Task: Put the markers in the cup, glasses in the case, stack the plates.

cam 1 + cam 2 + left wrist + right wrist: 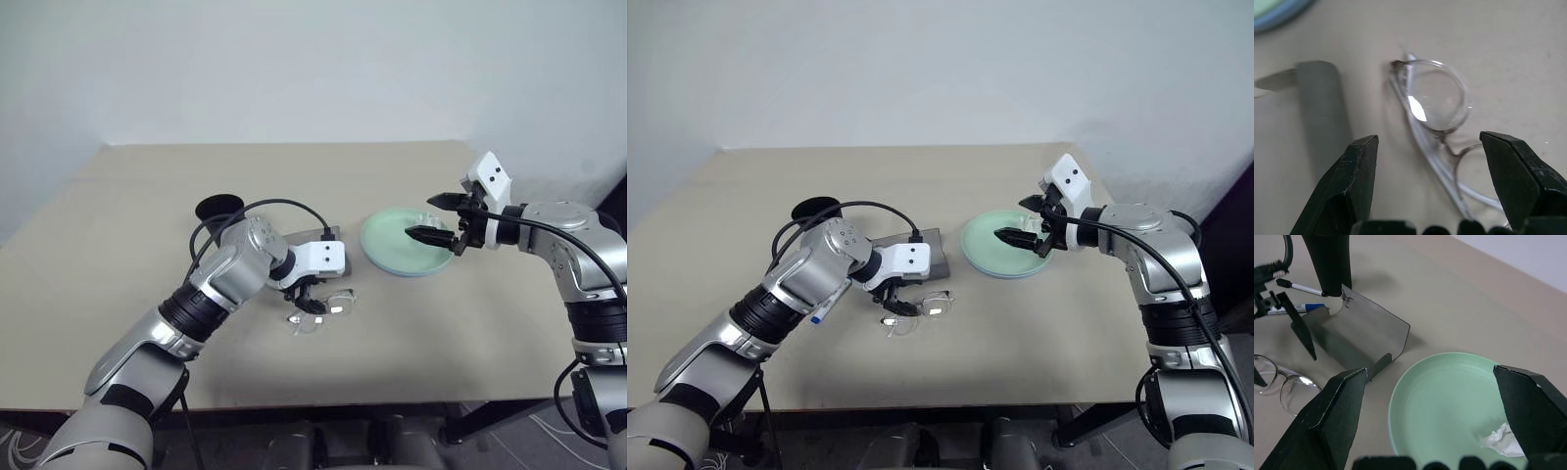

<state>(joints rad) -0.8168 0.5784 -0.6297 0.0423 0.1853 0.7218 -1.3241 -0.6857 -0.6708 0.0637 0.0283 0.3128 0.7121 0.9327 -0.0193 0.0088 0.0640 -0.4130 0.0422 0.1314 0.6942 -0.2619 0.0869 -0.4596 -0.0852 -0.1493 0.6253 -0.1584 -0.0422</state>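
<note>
Lying folded on the table (118, 206) beside the open grey case (1359, 340), the clear thin-framed glasses (1437, 105) are being straddled, ungripped, by the open left gripper (1430, 166) | right gripper (1437, 416) being held open over the green plate (1444, 396), one tissue (1503, 440) inside | two markers (1300, 308) and one black cup (1330, 262) being seen.

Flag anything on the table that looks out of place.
A small crumpled white tissue lies inside the round light green plate, which sits on a light blue plate. It looks like stray litter on dishware. Nothing else appears spilled or damaged.
</note>
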